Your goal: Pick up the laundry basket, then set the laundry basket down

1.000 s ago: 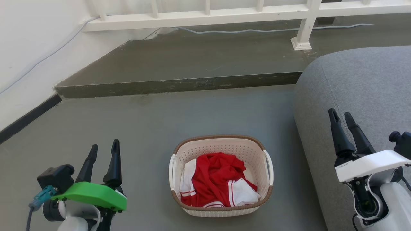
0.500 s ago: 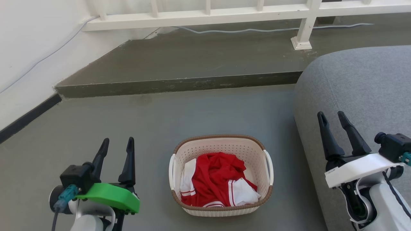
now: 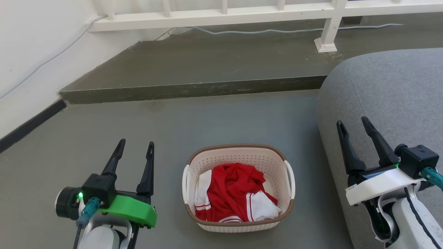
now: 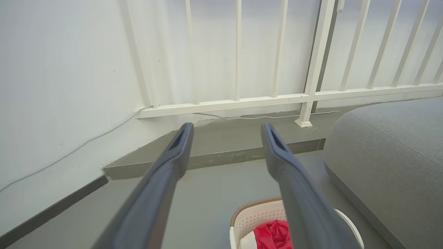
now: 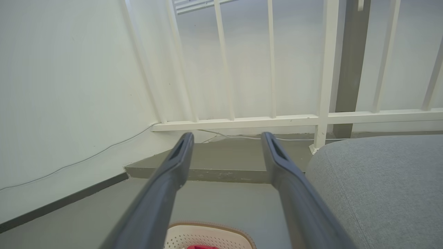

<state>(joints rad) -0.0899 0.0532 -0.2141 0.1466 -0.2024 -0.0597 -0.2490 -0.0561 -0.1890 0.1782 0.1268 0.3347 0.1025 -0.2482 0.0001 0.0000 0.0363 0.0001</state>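
Left end effector and right end effector are spread, holding nothing. The laundry basket stands on the floor between them. It seems stiff, light plastic, best gripped at its white side handles.

One laundry basket stands on the floor, with two white handles, one on each side. The red-and-white cloth in it makes one heap; how many pieces it holds cannot be told. There are two grippers, the left gripper and the right gripper, each with two dark fingers. There is one grey sofa, one step, one white railing and one pale cable.
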